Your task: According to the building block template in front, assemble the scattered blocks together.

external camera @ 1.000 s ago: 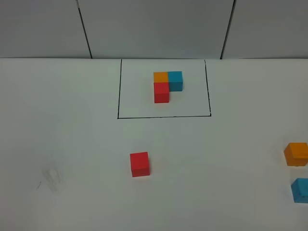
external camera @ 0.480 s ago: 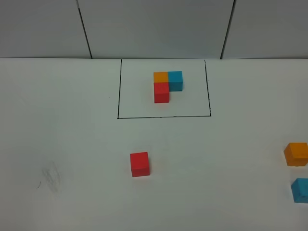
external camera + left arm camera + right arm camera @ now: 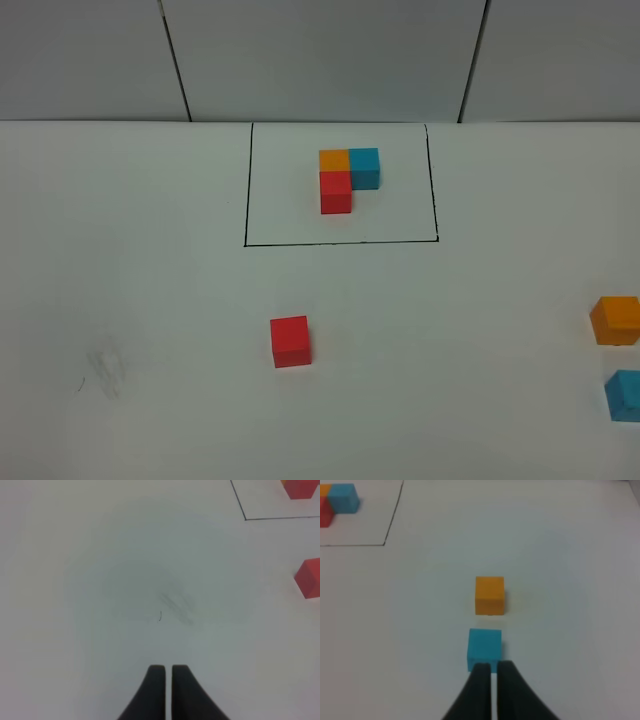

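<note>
Red cube (image 3: 290, 341) alone centre; orange cube (image 3: 615, 320), teal cube (image 3: 625, 395) far right.

1. The left end effector (image 3: 164, 669) hangs over the bare white table (image 3: 75, 555), its two dark fingers pressed nearly together with nothing between them.
2. Just ahead of the fingertips, a faint grey smudge (image 3: 176, 605) marks the table.
3. A red cube (image 3: 310, 577) is cut off at the frame edge, off to one side.
4. Beyond it lies a corner of the black outline (image 3: 245, 518), enclosing the partly visible building block template (image 3: 301, 489).
</note>
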Action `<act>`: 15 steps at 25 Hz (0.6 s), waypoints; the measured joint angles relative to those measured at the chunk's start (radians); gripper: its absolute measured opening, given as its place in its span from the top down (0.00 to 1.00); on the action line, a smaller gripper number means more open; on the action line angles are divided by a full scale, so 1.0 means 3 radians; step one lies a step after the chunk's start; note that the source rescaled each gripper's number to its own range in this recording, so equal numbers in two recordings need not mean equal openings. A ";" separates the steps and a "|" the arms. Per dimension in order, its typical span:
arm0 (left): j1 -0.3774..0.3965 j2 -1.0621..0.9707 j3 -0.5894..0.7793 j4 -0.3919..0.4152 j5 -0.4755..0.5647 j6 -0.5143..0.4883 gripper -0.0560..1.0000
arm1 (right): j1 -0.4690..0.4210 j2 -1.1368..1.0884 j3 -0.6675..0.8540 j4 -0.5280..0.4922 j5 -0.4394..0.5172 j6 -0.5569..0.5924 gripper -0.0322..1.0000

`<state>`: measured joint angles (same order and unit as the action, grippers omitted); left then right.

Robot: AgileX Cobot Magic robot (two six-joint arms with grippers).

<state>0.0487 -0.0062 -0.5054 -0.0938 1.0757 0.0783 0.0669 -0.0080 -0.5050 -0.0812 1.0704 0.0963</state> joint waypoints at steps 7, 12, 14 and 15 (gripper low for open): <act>0.0000 0.0000 0.0000 0.0000 0.0000 0.0000 0.94 | 0.0000 0.0000 0.0000 0.0000 0.0000 0.0000 0.97; 0.0000 0.0000 0.0000 0.0000 0.0000 -0.0003 0.94 | 0.0000 0.0000 0.0000 0.0000 0.0000 0.0000 0.97; 0.0000 0.0000 0.0000 0.0000 0.0000 -0.0003 0.94 | 0.0000 0.0000 0.0000 0.0000 0.0000 0.0000 0.97; 0.0000 0.0000 0.0000 0.0000 0.0000 -0.0003 0.94 | 0.0000 0.0000 0.0000 0.0000 0.0000 -0.0003 0.97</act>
<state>0.0487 -0.0062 -0.5054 -0.0938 1.0757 0.0774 0.0669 -0.0080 -0.5050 -0.0812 1.0704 0.0953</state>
